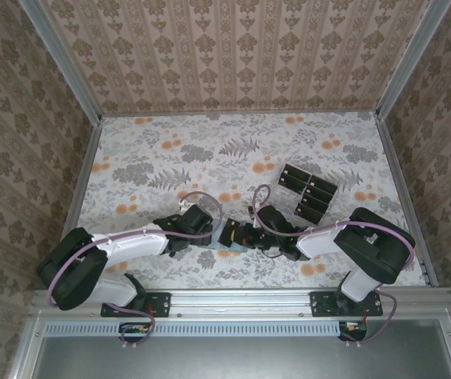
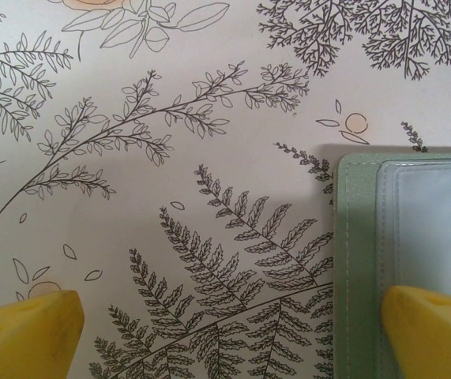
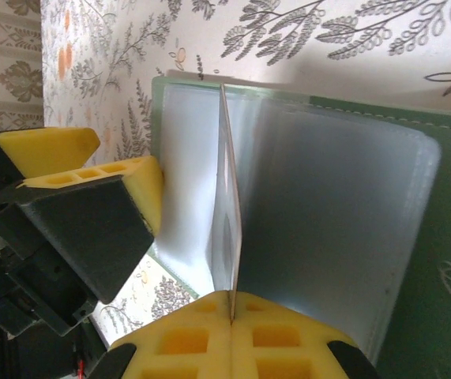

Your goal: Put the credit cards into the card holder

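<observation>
The card holder point(image 3: 438, 237), pale green with clear sleeves, lies open on the table under both grippers point(image 1: 233, 249). My right gripper point(image 3: 231, 316) is shut on one black credit card and holds it upright. My left gripper point(image 2: 225, 335) is open and low over the table. Its right finger point(image 2: 434, 332) sits over the holder's edge point(image 2: 355, 260) and its left finger is over bare cloth. Several black credit cards point(image 1: 308, 193) lie in a staggered group further back on the right, apart from both grippers.
The table is covered with a floral cloth point(image 1: 209, 150) and walled with patterned panels on three sides. In the right wrist view the left gripper's yellow fingers point(image 3: 138, 189) stand close beside the holder's left edge. The two arms meet at the table's near middle.
</observation>
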Available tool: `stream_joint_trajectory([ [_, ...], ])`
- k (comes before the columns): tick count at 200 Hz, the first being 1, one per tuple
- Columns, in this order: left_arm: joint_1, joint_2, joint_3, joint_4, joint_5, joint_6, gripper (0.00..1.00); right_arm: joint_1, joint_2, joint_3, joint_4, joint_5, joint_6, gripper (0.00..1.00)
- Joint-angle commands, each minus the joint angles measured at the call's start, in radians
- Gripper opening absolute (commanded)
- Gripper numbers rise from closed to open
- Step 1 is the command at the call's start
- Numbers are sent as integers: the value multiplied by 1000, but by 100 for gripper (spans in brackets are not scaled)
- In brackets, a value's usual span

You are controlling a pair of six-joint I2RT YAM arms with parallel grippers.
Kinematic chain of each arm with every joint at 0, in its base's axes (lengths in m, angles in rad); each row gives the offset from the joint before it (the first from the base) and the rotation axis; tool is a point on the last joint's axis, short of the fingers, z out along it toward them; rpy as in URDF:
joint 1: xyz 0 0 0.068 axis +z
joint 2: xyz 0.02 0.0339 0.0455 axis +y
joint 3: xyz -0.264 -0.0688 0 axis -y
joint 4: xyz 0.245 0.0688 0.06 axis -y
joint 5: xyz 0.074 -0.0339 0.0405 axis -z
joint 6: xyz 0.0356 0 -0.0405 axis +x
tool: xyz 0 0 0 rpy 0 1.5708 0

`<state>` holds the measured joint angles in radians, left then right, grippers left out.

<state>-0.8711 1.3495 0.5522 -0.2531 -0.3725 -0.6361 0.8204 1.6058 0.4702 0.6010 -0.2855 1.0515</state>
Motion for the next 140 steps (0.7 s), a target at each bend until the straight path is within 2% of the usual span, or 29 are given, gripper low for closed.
stream_joint_trajectory([
  [1,-8,2,-15,-12,-14,-25,100,12,25,6,12,-34,8,0],
  [140,-11,0,-20,-14,-16,-28,100,13,69,-27,75,-105,53,0],
])
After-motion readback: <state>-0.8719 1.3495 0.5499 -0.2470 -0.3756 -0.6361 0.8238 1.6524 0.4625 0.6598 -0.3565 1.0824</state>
